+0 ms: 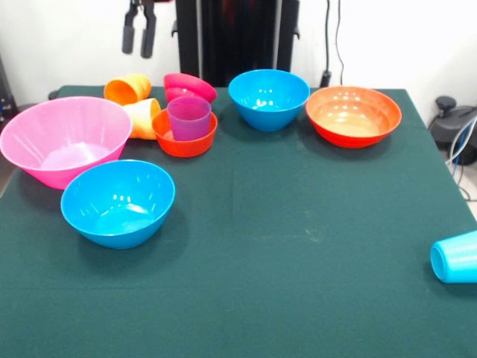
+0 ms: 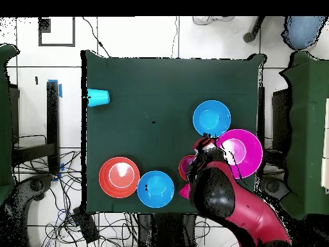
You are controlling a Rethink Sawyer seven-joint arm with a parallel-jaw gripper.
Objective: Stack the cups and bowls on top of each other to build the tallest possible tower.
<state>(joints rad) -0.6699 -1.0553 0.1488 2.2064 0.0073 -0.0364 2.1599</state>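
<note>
Front view shows the claw (image 1: 139,33) hanging at the top edge, above the cluster at the worktop's (image 1: 298,246) far left; its two dark fingers (image 1: 147,37) stand slightly apart with nothing between them, so it looks open and empty. Below it the purple cup (image 1: 188,117) sits upright inside the small orange bowl (image 1: 184,138), the only stack so far. Beside that lie the orange cup (image 1: 127,89) and yellow-orange cup (image 1: 144,118), both tipped on their sides, and the small magenta bowl (image 1: 189,87), tilted. I'd say the next pick wants one of those toppled cups, taken by the rim without nudging the stack. The light blue cup (image 1: 455,257) lies well apart, cut off by the right edge. From overhead the arm (image 2: 225,199) covers most of that cluster, hiding the toppled cups.
</note>
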